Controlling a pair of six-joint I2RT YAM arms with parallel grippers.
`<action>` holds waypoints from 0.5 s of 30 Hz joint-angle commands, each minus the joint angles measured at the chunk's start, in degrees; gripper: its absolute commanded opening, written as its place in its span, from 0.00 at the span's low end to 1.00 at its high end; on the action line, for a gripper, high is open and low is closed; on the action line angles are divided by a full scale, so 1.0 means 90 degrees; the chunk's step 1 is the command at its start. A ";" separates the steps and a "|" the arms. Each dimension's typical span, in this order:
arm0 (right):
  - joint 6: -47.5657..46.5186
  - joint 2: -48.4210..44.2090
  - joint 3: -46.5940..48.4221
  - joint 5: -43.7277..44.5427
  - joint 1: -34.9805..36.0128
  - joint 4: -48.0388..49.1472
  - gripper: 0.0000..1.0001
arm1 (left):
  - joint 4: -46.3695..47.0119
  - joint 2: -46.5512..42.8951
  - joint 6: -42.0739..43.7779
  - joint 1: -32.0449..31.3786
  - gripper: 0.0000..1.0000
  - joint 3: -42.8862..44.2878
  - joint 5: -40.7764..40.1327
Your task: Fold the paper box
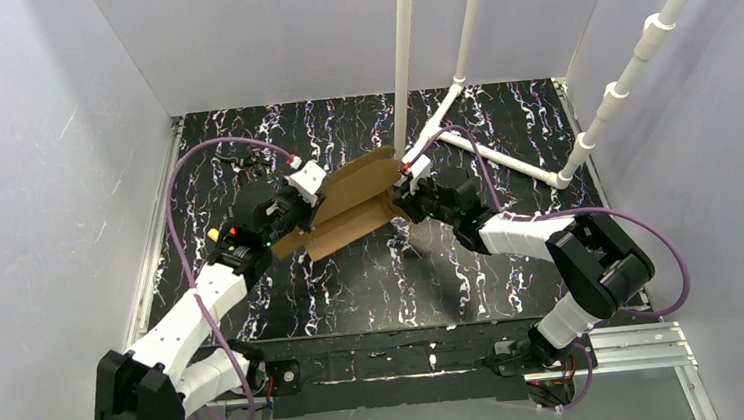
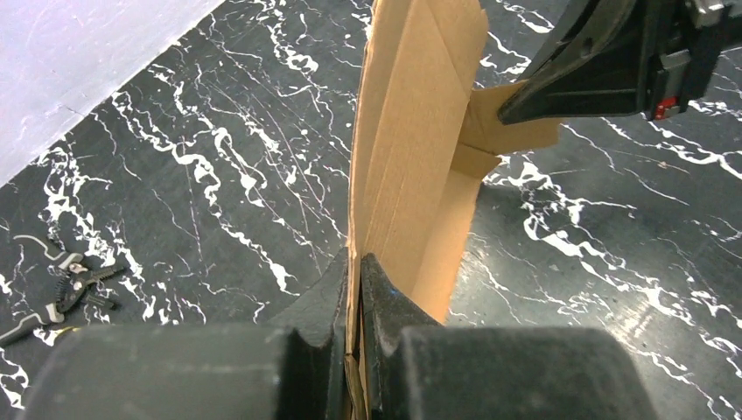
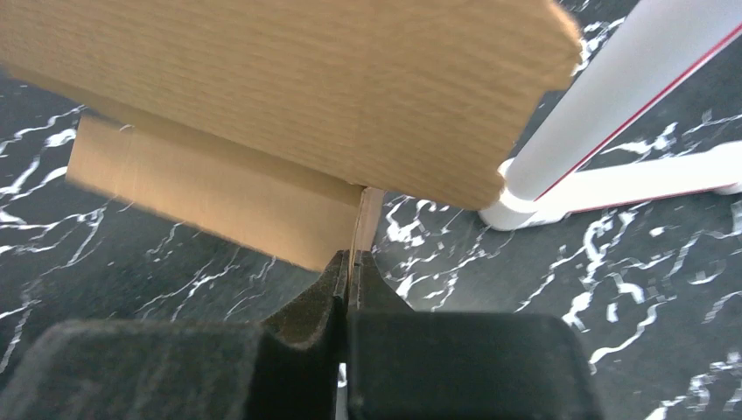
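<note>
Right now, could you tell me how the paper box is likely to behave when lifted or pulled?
The paper box probably stays fairly stiff: held between the left gripper and right gripper, its panels show no sag. It likely hinges readily at its creases, where flaps angle apart. Being thin sheet, it looks light.

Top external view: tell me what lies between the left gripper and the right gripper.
The paper box spans the whole gap, the left gripper shut on one end, the right gripper on the other; the top external view shows it.
</note>
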 commanded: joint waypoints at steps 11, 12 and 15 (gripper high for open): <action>-0.0484 0.0317 0.0618 0.0454 0.0183 0.0918 0.03 | -0.0150 0.0716 0.0436 -0.0183 0.00 0.0437 -0.0070; -0.0439 0.0327 0.0609 0.0379 0.0183 0.0908 0.05 | -0.0150 0.0683 0.0425 -0.0184 0.00 0.0408 -0.0053; -0.0282 0.0361 0.0613 -0.0008 0.0188 0.0787 0.15 | -0.0150 0.0552 0.0402 -0.0184 0.00 0.0296 -0.0035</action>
